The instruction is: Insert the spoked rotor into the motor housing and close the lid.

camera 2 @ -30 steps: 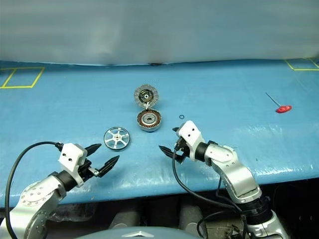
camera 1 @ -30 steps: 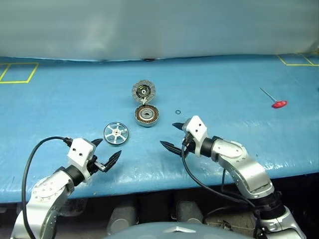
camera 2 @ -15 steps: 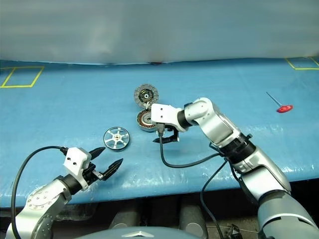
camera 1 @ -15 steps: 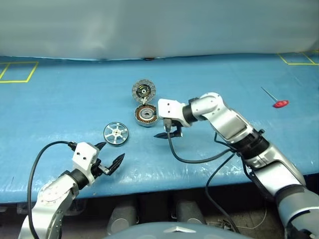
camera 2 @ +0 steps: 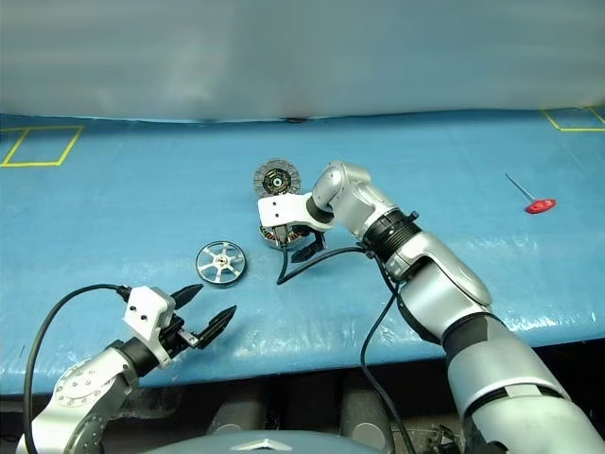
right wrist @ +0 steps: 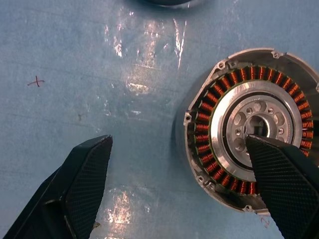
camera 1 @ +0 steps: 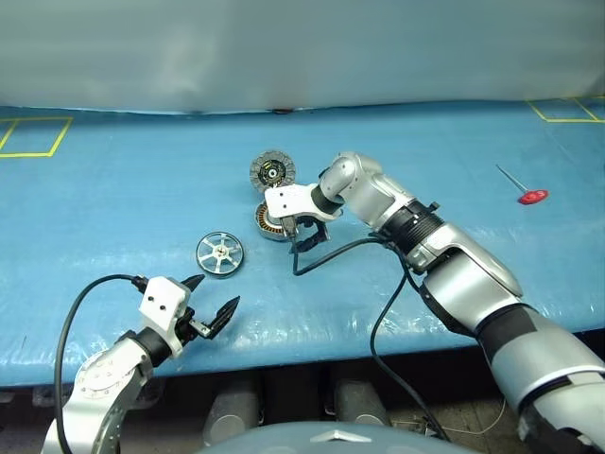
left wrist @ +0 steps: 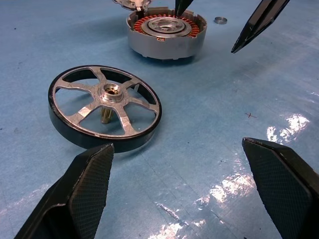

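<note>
The spoked rotor (camera 1: 219, 253) lies flat on the blue table (camera 1: 113, 199), near the front edge and left of centre, hub upward (a short shaft shows beneath it in the left wrist view). The motor housing (left wrist: 165, 32) sits beyond it and to its right, open side up, copper windings and silver centre exposed. The lid (camera 1: 272, 172) lies just behind the housing, striped face up, seemingly touching its far rim. A small ring (left wrist: 220, 20) rests on the table near the housing.

The right gripper (right wrist: 184, 186) hangs over the housing, pointing down, fingers spread and empty; one fingertip (right wrist: 279, 174) overlaps the housing's centre. The left gripper (camera 1: 210, 305) hovers near the table's front edge, short of the rotor, fingers spread, grasping nothing.

A red-handled tool (camera 1: 522, 188) lies far right.
</note>
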`<state>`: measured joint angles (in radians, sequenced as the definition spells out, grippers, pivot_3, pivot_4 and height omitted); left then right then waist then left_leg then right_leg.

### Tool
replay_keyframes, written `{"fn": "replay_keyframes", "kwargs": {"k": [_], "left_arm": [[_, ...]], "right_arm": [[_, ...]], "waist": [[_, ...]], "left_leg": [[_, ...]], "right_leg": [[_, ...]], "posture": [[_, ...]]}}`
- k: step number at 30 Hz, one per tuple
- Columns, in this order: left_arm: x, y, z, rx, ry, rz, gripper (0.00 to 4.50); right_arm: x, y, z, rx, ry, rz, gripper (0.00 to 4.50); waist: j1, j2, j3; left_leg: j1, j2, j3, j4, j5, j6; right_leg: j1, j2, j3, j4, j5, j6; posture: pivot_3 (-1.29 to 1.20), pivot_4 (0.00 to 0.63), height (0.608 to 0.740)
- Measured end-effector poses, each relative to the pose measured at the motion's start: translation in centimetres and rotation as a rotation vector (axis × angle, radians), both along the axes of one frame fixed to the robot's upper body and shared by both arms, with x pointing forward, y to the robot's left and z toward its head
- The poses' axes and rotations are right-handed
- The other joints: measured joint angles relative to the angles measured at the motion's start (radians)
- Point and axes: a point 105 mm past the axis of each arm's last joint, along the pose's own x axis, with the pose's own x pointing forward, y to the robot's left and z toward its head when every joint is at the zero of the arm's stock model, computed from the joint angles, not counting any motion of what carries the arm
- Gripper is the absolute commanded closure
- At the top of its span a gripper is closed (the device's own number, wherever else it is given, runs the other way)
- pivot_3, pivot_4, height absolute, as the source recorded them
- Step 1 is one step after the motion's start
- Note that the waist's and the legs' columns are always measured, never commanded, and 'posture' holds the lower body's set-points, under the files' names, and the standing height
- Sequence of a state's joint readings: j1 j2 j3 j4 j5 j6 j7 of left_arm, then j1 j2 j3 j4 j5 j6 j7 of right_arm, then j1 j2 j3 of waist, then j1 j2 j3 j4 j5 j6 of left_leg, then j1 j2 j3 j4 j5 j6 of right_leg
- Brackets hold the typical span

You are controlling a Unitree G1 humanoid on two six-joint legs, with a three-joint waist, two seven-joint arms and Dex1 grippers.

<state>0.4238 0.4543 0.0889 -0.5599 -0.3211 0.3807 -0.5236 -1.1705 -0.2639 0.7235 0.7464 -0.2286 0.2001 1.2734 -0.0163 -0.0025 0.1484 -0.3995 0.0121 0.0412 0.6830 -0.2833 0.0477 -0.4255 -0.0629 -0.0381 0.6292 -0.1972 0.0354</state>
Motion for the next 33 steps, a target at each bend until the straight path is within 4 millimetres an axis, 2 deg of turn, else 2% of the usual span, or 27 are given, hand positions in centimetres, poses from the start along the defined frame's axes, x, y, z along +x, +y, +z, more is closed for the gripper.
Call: {"fn": "replay_keyframes", "kwargs": {"k": [10, 20, 31, 33], "left_arm": [[-0.4, -0.4, -0.3, -0.004, 0.002, -0.013, 0.00], [-0.5, -0.4, -0.2, -0.004, -0.005, -0.013, 0.00], [-0.7, -0.3, -0.5, -0.001, 0.002, 0.005, 0.00], [-0.7, -0.3, -0.5, -0.001, 0.002, 0.005, 0.00]], "right_arm": [[1.0, 0.7, 0.1, -0.029, -0.024, 0.001, 0.01], [1.0, 1.9, -0.3, 0.003, -0.021, 0.003, 0.01], [1.2, 1.6, -1.0, -0.003, -0.022, -0.010, 0.01], [1.2, 1.7, -1.1, -0.005, -0.028, -0.008, 0.41]], "waist": [[-0.009, 0.001, 0.001], [-0.013, 0.002, 0.001], [-0.015, 0.003, 0.002], [-0.015, 0.003, 0.002]], "left_leg": [[0.000, 0.000, 0.000, -0.001, 0.000, -0.001], [0.000, 0.000, 0.000, -0.001, 0.001, -0.002], [0.000, 0.000, 0.000, -0.001, 0.001, -0.002], [0.000, 0.000, 0.000, -0.001, 0.001, -0.003]], "right_leg": [[-0.001, 0.000, 0.000, 0.001, 0.000, -0.001], [-0.001, -0.001, 0.000, 0.002, -0.001, -0.002], [-0.002, -0.002, 0.000, 0.004, -0.001, -0.003], [-0.002, -0.003, 0.000, 0.005, -0.002, -0.003]], "posture": [[0.00, 0.150, 0.740], [0.00, 0.150, 0.740], [0.00, 0.150, 0.740], [0.00, 0.150, 0.740]]}}
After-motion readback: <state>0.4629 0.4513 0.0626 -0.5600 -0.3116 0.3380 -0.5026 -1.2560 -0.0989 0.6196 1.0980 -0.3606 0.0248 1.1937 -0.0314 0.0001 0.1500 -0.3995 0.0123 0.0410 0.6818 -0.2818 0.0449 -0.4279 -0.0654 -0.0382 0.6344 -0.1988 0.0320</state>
